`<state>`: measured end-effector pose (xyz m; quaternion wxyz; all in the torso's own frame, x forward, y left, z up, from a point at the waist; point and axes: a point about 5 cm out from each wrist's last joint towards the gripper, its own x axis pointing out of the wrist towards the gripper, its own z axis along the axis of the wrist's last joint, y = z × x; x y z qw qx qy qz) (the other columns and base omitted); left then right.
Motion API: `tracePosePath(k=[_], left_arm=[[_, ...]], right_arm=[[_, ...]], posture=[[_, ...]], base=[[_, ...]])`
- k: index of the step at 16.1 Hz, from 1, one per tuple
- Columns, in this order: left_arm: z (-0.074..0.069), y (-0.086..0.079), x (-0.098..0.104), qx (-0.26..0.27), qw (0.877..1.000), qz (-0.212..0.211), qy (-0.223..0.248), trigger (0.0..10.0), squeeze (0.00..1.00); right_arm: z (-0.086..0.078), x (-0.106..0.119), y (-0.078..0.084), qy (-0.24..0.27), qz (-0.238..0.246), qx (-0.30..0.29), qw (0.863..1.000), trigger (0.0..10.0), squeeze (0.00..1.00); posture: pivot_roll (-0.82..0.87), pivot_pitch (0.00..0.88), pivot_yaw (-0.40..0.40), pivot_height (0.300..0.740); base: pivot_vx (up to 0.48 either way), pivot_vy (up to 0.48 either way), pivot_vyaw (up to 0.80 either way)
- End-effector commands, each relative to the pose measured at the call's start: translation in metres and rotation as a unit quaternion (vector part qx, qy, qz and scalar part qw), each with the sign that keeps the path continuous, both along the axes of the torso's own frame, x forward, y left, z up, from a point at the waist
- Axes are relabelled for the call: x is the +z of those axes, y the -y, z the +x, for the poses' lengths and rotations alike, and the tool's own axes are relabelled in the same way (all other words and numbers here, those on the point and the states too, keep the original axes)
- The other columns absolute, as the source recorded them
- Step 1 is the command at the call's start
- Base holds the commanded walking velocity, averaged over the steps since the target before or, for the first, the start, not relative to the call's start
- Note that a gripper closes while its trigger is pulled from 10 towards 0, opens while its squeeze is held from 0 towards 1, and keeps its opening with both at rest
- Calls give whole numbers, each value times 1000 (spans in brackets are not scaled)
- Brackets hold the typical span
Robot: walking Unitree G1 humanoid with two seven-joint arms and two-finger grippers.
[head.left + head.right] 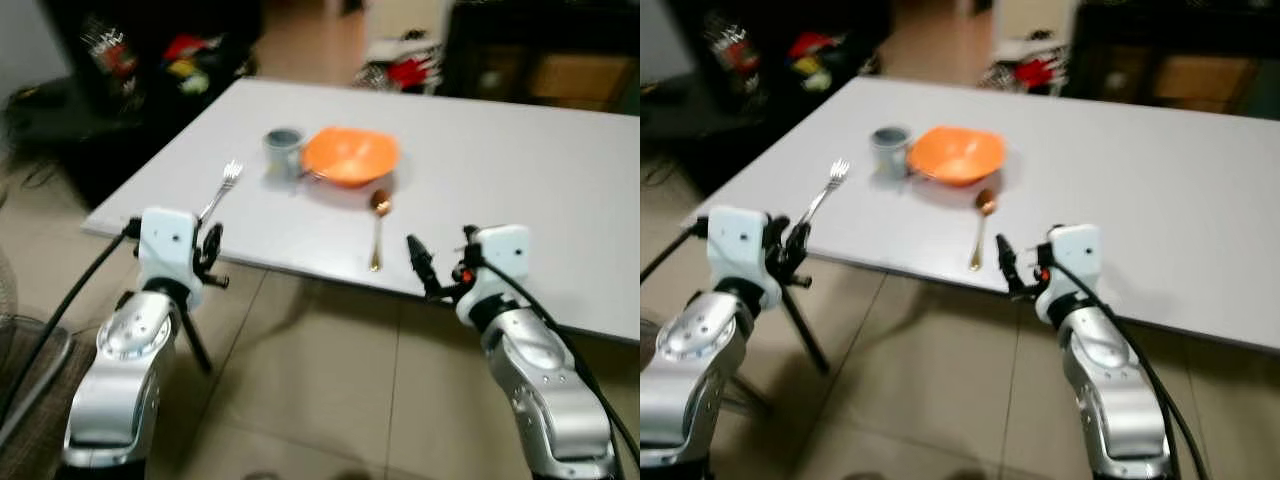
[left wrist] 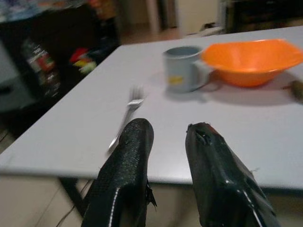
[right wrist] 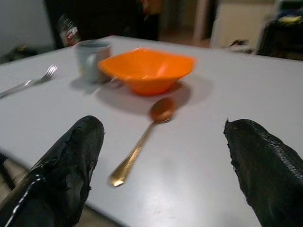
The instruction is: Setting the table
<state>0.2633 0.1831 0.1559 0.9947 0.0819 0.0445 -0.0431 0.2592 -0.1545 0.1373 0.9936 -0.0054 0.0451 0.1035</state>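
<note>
Both hands are held at the desk's (image 1: 520,170) near edge, nothing gripped.
Left hand (image 2: 165,156) is narrowly parted, right hand (image 3: 161,165) wide open; fork (image 1: 222,190), mug (image 1: 284,152), orange bowl (image 1: 350,155) and spoon (image 1: 378,228) are laid beyond.

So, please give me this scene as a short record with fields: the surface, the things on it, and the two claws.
surface: white table
bowl: orange bowl, upright, well back from the table's front edge
cup: grey cup, beside the bowl on the robot's left
fork: fork, lying left of the cup
spoon: gold spoon, lying in front of the bowl
left claw: left claw, open, holding nothing, before the table edge near the fork
right claw: right claw, wide open, holding nothing, facing the spoon
</note>
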Motion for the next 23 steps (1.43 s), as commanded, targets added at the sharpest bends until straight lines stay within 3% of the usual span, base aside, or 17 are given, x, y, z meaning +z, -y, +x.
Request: tracePosePath(k=[1, 2, 3, 5, 7, 8, 9, 10, 13, 14, 17, 23], left_arm=[[-1, -5, -5, 22, 1000, 17, -7, 10000, 0], [-2, -8, -4, 36, 999, 20, 2, 10000, 0], [-3, -14, -4, 76, 996, 30, 31, 10000, 447], [-6, -17, -3, 107, 993, 28, 40, 10000, 961], [-6, -19, 3, 102, 993, 32, 59, 10000, 1000], [-7, -20, 3, 105, 993, 12, 59, 10000, 988], [-7, -20, 2, 99, 994, 27, 48, 10000, 965], [-9, -21, -2, 90, 995, 33, 23, 10000, 867], [-10, -17, 0, 61, 998, 2, 20, 10000, 290], [-10, -15, 0, 60, 998, -2, 20, 10000, 16], [-4, -15, -2, 79, 997, -8, 12, 10000, 0], [-5, -4, -7, 54, 999, 7, 6, 10000, 0]], right_arm=[[5, 3, -1, 14, -5, -2, 1000, 10000, 1000], [7, 3, 1, 22, -21, -16, 999, 10000, 1000], [12, 6, 2, 30, -16, -14, 999, 10000, 1000], [15, 8, 5, 39, -12, -22, 999, 10000, 1000], [14, 7, 1, 32, -9, -2, 999, 10000, 1000], [15, 7, -2, 34, -9, 5, 999, 10000, 1000], [14, 7, -4, 34, -7, 12, 999, 10000, 1000], [15, 6, -4, 30, -4, 16, 999, 10000, 1000], [23, 10, -4, 25, -5, 6, 1000, 10000, 1000], [24, 11, -6, 23, 0, 14, 1000, 10000, 1000], [18, 8, -9, 24, -14, 33, 999, 10000, 1000], [16, 6, 1, 9, -10, 12, 1000, 10000, 1000]], posture=[[157, 0, 36, 740], [159, 0, 32, 740], [165, 0, 26, 740], [176, 0, 15, 740], [171, 0, 10, 740], [168, 0, 10, 740], [168, 0, 3, 740], [171, 0, -5, 740], [175, 0, -19, 740], [170, 0, -13, 740], [155, 0, 7, 740], [155, 0, -5, 740]], base=[[0, 0, 800], [0, 0, 800], [0, 0, 800], [0, 0, 800], [0, 0, 800], [0, 0, 800], [0, 0, 800], [0, 0, 800], [0, 0, 800], [0, 0, 800], [0, 0, 800], [0, 0, 800]])
